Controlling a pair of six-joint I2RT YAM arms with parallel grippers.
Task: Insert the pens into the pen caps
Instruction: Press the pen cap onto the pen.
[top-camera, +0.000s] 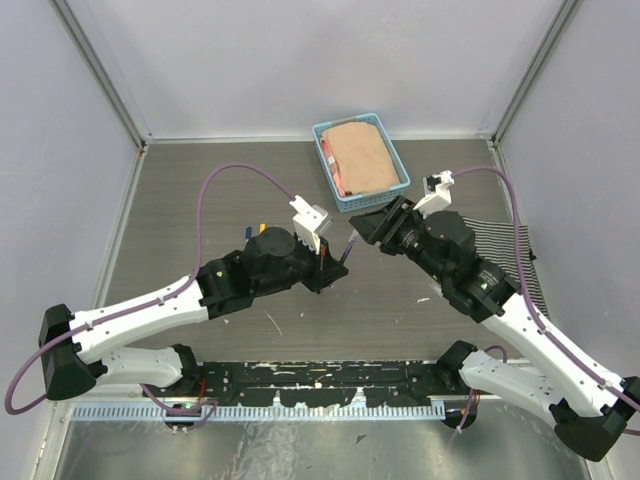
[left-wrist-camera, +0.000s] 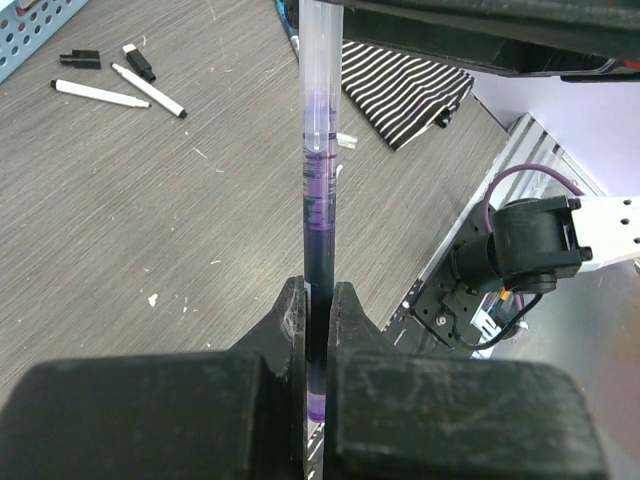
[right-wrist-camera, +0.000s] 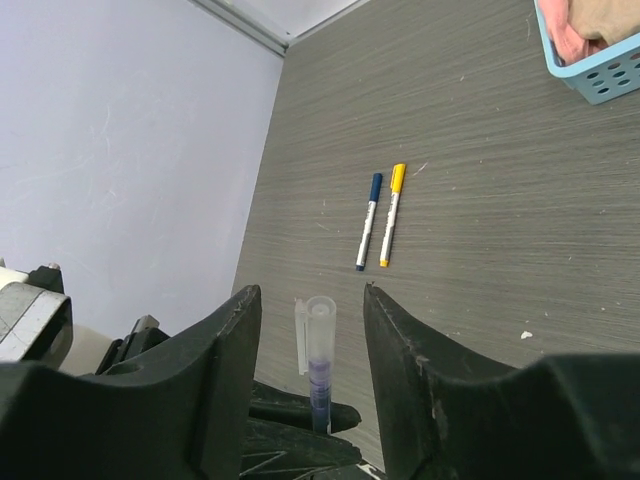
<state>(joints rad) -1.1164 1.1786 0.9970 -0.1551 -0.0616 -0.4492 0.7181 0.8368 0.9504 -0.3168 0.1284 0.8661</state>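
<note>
Left hand (left-wrist-camera: 318, 300) clamped on purple pen (left-wrist-camera: 318, 200); right hand (right-wrist-camera: 310, 298) apart, clear cap (right-wrist-camera: 320, 328) between, untouched.

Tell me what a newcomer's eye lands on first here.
The left pincer, clamped on a purple pen held out mid-table. The right pincer stands open on either side of the pen's clear end, not touching it. Behind them, a blue basket holding peach cloth sits at the far edge.

Bright, even, diffuse light; soft shadows, no harsh glare.
Faint shadows sit under the arms (top-camera: 150, 312) on the tabletop (top-camera: 200, 190); up close the left pincer (left-wrist-camera: 318, 292) and right pincer (right-wrist-camera: 310, 297) look dark and blurred, the pen (left-wrist-camera: 318, 180) sharp.
</note>
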